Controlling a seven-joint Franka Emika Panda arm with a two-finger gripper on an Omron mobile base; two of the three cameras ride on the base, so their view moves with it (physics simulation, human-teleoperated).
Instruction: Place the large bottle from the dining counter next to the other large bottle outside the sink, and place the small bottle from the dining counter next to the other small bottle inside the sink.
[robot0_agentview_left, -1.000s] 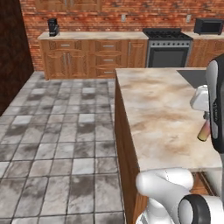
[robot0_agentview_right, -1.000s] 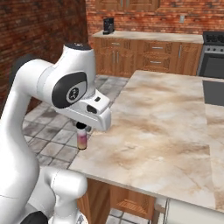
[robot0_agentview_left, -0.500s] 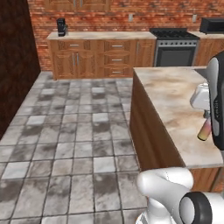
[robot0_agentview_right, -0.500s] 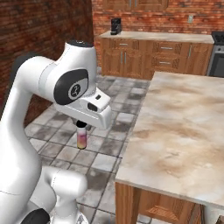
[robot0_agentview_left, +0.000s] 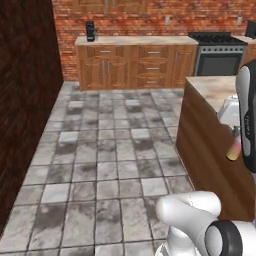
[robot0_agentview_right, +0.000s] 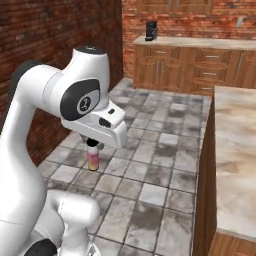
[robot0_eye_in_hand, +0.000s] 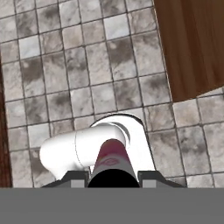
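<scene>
- One bottle is in the claw's grip. Items run L to R.
- Dark brick wall (robot0_agentview_left: 27, 100): far L in left base view, beside the grey tiled floor (robot0_agentview_left: 105, 165).
- Coffee machine (robot0_agentview_left: 90, 31): small, dark, on the back table (robot0_agentview_left: 135, 40) at its L end; wooden cabinets (robot0_agentview_left: 130, 67) below, red brick wall behind.
- Stove (robot0_agentview_left: 217, 52): R of the cabinets, dark hob, steel front.
- Claw (robot0_agentview_right: 93, 145): in right base view it hangs under the white arm head, over the floor, L of the dining counter. Fingers pressed onto the bottle's top; the cap area sits between them.
- Small bottle (robot0_agentview_right: 93, 159): dark cap, pink body fading to yellow-orange at the base. Held roughly upright, clear of the floor tiles, well apart from the dining counter. In left base view its lower end (robot0_agentview_left: 233, 149) shows tilted, beside the dark arm link at the R edge.
- Hand view: bottle (robot0_eye_in_hand: 113, 159) seen end-on along its length, dark cap nearest the lens, pink body pointing away toward the tiles.
- Dining counter (robot0_agentview_right: 235, 150): beige-brown marbled top on a wooden base, R side of right base view; in left base view its far left corner (robot0_agentview_left: 212, 90) shows at R. Wooden side panel (robot0_eye_in_hand: 192, 43) fills the upper R of hand view.
</scene>
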